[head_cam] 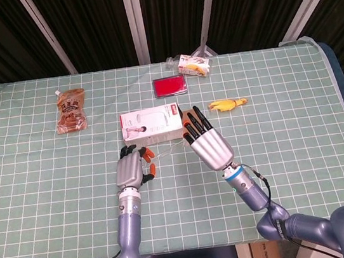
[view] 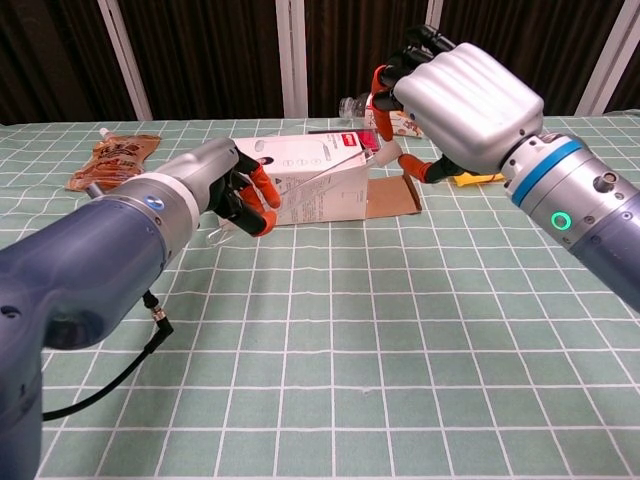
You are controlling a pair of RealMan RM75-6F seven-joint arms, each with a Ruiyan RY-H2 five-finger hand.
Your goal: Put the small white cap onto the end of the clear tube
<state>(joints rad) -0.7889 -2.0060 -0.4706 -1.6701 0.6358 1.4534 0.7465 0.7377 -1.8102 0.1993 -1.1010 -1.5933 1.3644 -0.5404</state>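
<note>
My left hand [head_cam: 132,168] [view: 228,185] grips the clear tube [view: 310,183], which slants up and to the right in front of the white box. In the head view the tube [head_cam: 167,146] shows as a thin line between the two hands. My right hand [head_cam: 207,142] [view: 462,92] is raised at the tube's far end, fingers curled down. The small white cap [view: 384,157] is pinched under its fingertips, right at the tube's tip. Whether cap and tube touch I cannot tell. The head view hides the cap behind the right hand.
A white box [head_cam: 151,123] [view: 325,190] with an open flap lies just behind the hands. Further back lie a red case [head_cam: 170,85], a yellow toy [head_cam: 226,104], a snack packet [head_cam: 193,66] and a brown pouch [head_cam: 70,110]. A green checked cloth [head_cam: 287,125] covers the table.
</note>
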